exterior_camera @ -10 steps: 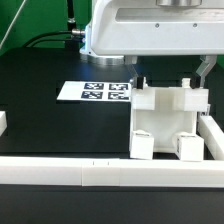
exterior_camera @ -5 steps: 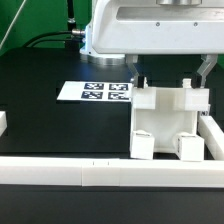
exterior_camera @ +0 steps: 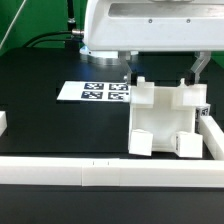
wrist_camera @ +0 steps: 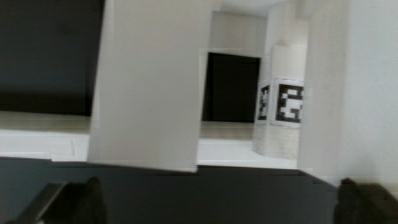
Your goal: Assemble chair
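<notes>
Both my fingers [exterior_camera: 199, 66] stand wide apart, my gripper [exterior_camera: 165, 74] holding nothing. It has kept its height since a second ago, above the chair [exterior_camera: 160, 120], which sits in the desk's [exterior_camera: 60, 130] near corner on the exterior view's right, against the border rails [exterior_camera: 60, 172].

chair [exterior_camera: 165, 125] 1 | marker board [exterior_camera: 95, 92] 1 | border rails [exterior_camera: 60, 172] 3 | hand [exterior_camera: 165, 74] 1

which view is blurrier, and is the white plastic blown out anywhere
Wrist view: blurrier, the chair sits very close and its tag looks smeared; exterior view: sharper, the marker board reads clearly, but the white faces wash out with little shading.
</notes>
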Controlling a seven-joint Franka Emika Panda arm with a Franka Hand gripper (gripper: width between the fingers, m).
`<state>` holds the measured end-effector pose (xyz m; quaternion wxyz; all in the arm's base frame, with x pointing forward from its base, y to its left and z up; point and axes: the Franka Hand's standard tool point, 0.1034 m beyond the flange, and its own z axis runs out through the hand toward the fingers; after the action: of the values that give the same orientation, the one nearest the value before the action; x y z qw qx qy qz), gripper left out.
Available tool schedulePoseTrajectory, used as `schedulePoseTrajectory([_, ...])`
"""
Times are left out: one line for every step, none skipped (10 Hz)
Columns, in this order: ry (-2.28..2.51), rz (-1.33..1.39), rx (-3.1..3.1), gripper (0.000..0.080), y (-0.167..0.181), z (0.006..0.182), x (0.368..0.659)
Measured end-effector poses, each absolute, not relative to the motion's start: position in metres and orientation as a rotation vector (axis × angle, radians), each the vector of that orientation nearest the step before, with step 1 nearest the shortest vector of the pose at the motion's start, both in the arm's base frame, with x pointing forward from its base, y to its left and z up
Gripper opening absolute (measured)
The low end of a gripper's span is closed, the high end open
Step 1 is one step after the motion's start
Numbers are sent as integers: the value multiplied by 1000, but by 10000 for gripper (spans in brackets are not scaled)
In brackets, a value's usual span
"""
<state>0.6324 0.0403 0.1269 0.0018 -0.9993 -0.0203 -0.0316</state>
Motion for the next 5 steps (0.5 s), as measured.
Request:
schedulePoseTrajectory([-64, -99, -3136, 649, 40, 127, 632])
schedulePoseTrajectory([-63, -99, -3136, 649, 40, 127, 632])
schedulePoseTrajectory([-59, -101, -3135, 649, 42, 127, 632])
schedulePoseTrajectory([-48, -127, -3134, 649, 46, 124, 635])
schedulePoseTrajectory([-26, -131, -3134, 649, 53, 122, 638])
